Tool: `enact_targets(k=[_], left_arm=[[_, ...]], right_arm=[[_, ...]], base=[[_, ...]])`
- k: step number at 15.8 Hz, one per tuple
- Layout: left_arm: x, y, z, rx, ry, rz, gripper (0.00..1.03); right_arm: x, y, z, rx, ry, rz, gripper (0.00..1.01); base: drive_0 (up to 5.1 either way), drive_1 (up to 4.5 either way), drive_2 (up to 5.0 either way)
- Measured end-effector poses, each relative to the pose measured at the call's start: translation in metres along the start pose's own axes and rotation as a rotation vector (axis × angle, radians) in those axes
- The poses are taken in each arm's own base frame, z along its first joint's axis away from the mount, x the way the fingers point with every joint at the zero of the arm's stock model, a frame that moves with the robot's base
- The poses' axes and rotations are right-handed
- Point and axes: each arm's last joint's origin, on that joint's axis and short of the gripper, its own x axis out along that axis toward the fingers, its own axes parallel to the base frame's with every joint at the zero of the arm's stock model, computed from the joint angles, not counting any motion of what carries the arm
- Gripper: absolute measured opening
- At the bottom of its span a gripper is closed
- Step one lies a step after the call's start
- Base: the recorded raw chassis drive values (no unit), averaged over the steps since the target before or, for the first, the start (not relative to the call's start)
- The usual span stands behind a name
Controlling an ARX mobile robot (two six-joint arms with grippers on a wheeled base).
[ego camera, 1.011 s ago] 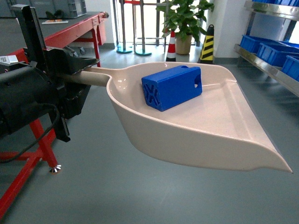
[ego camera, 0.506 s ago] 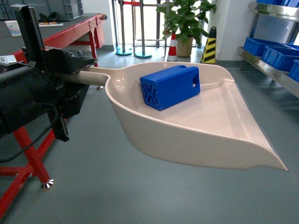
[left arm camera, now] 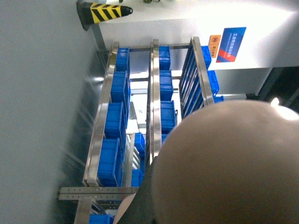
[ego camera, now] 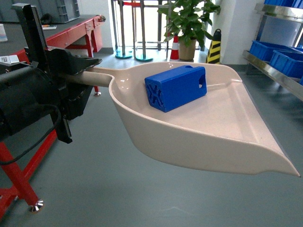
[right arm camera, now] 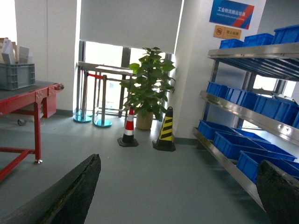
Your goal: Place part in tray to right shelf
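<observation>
The beige tray (ego camera: 213, 137) hangs in mid-air in the head view, and my left gripper (ego camera: 87, 73) is shut on its long handle (ego camera: 97, 75). The blue part (ego camera: 177, 87) lies inside the tray near the handle end, with its X-ribbed face toward me. The right shelf (ego camera: 279, 75) stands at the right edge, apart from the tray. The tray's underside (left arm camera: 233, 163) covers the lower right of the left wrist view, with the right shelf (left arm camera: 154, 93) behind it. My right gripper (right arm camera: 180, 186) is open with nothing between its black fingers (right arm camera: 70, 196); the right shelf (right arm camera: 243, 112) is ahead on its right.
Blue crates (ego camera: 274, 52) sit on the shelf's rails. A red workbench (ego camera: 71, 33) stands at the left, its leg (ego camera: 21, 182) near my left arm. A potted plant (ego camera: 187, 23), a striped cone (ego camera: 214, 47) and stanchions (ego camera: 128, 28) line the back wall.
The background has shifted: the red bench leg slid down and left and the shelf drifted right. The tray and part kept their place in front of me.
</observation>
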Motion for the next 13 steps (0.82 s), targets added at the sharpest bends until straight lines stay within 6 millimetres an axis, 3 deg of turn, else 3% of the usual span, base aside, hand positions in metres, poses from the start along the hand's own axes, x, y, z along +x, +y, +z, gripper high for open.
enact_targets(k=[3,13], left_arm=[[0.0000,0.0000,-0.0001,0.000,0.001,0.000,0.14],[0.0007,-0.0012,0.0002,0.001,-0.003,-0.004,0.14]], right_arm=[[0.0000,0.0001,0.0004,0.001,-0.002,0.001,0.98],[0.0002,0.0002,0.0001,-0.001,0.001,0.003,0.98]], base=[[0.0,4.15,-4.1],[-1.7,-1.70,-1.7]])
